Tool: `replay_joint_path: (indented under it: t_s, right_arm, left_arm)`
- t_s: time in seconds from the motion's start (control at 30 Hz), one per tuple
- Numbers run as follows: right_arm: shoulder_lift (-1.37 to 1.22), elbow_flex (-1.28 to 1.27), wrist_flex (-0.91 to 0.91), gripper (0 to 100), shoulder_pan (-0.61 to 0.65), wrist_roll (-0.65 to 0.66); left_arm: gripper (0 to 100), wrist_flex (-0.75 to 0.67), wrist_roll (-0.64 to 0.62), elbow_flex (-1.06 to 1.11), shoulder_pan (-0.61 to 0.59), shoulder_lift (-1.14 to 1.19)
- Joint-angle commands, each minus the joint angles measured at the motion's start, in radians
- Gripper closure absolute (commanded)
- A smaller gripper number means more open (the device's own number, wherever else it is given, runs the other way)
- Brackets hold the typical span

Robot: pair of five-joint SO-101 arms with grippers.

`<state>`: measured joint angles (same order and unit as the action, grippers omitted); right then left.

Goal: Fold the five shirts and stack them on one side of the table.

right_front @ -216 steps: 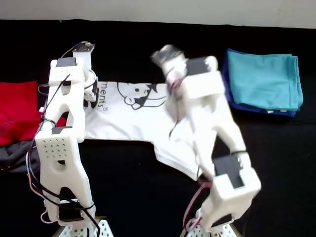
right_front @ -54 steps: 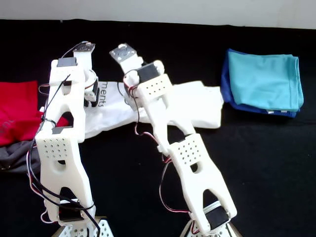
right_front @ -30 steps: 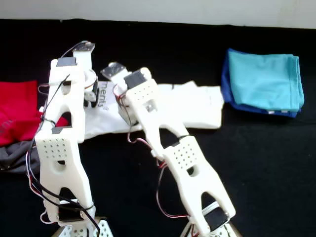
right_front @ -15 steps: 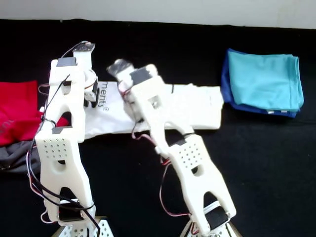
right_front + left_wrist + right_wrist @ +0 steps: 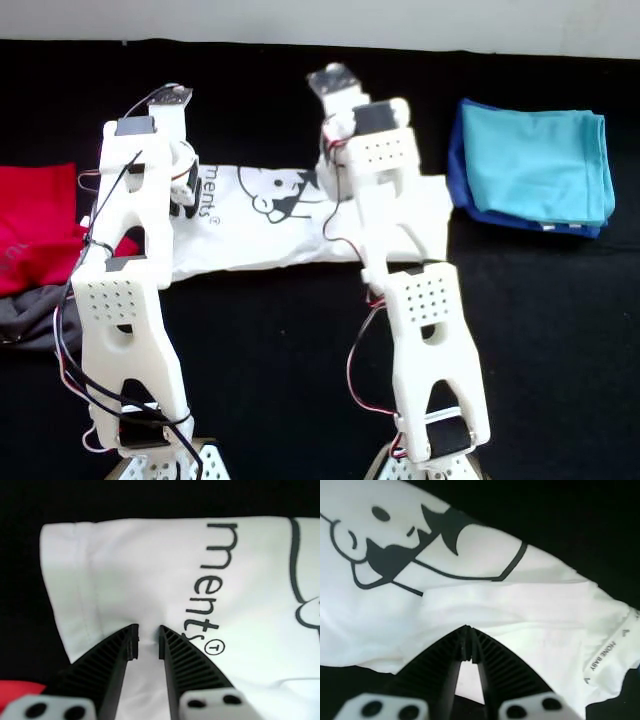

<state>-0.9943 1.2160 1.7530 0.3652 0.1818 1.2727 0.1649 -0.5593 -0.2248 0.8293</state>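
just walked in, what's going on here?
Both arms are at the white shirt, partly folded on the table. The left hand rests part open on it by the lettering; the right hand is shut above the other half. A teal shirt lies on a blue shirt at one side; a red shirt and dark shirt lie opposite.

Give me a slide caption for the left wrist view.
Left end effector rests part open on the white shirt on the black table.

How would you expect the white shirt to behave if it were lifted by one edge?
Probably floppy: the white shirt wrinkles softly where it's folded. Likely light, lying thin and flat on the table.
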Motion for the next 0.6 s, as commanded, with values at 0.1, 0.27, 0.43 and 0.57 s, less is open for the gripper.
replay_joint_path:
  t_s: [0.1,0.27,0.43,0.57]
  right_arm:
    - [0.058,-0.139,-0.019,99.3,-0.007,0.009]
    - [0.033,-0.151,-0.111,99.3,-0.012,0.006]
    - [0.035,-0.033,-0.088,99.3,-0.007,0.003]
    - [0.033,0.189,0.008,99.3,-0.039,0.008]
  left_arm:
    - [90,-0.032,-0.006,-0.005,0.013,0.010]
    - [90,-0.032,-0.006,-0.005,0.013,0.010]
    - [90,-0.032,-0.006,-0.005,0.012,0.007]
    - [90,0.011,-0.009,-0.050,0.001,-0.039]
